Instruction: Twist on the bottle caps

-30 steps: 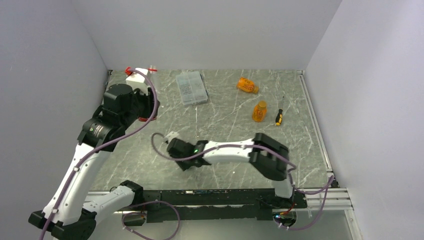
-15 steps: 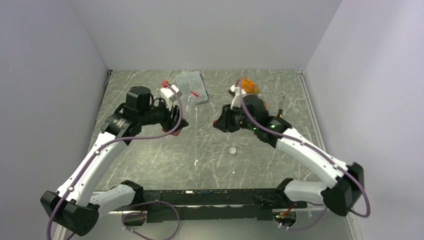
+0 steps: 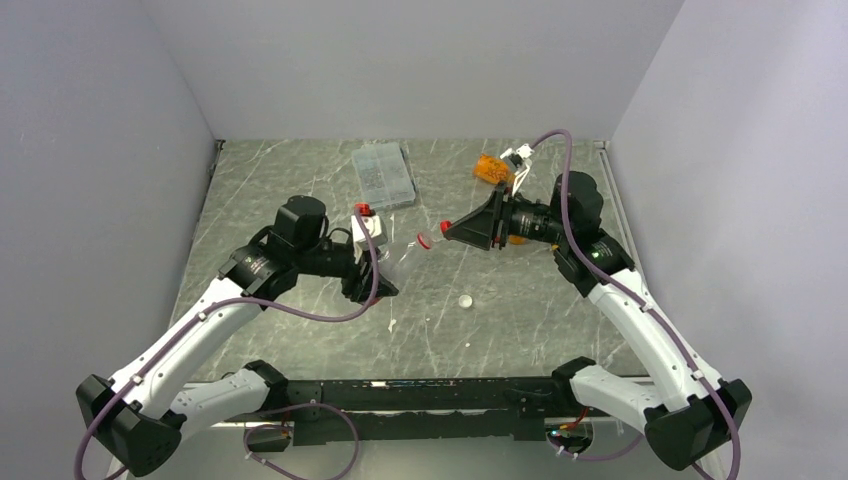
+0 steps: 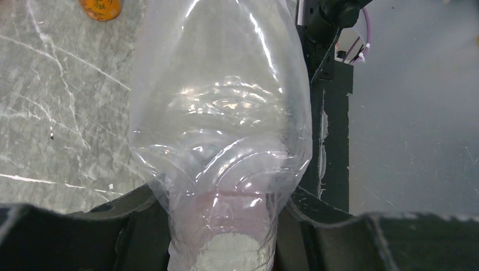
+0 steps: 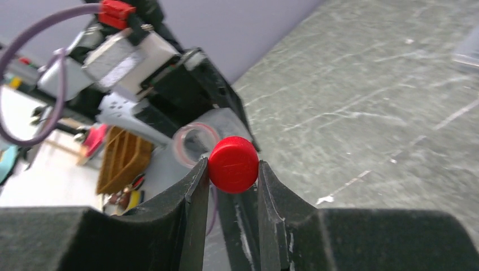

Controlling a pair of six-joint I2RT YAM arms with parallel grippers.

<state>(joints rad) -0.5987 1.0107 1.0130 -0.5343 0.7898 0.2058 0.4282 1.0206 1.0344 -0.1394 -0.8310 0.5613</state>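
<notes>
My left gripper (image 3: 378,280) is shut on the clear colourless bottle (image 3: 400,258) and holds it above the table, neck towards the right arm. In the left wrist view the bottle (image 4: 220,113) fills the frame between the jaws of that gripper (image 4: 223,226). My right gripper (image 3: 447,229) is shut on the red cap (image 3: 425,241). In the right wrist view the cap (image 5: 233,164) sits between the fingertips, just in front of the bottle's open mouth (image 5: 195,144). A whitish cap (image 3: 465,299) lies on the table. An orange bottle (image 3: 492,168) lies at the back.
The flat clear compartment box (image 3: 383,175) lies at the back centre. A second orange bottle is mostly hidden behind my right gripper. An orange object (image 4: 100,7) shows at the top left of the left wrist view. Grey walls close three sides.
My left arm swung from the back left towards the centre with the clear bottle. My right arm moved from the near centre to the right and now holds the red cap facing the bottle's neck.
</notes>
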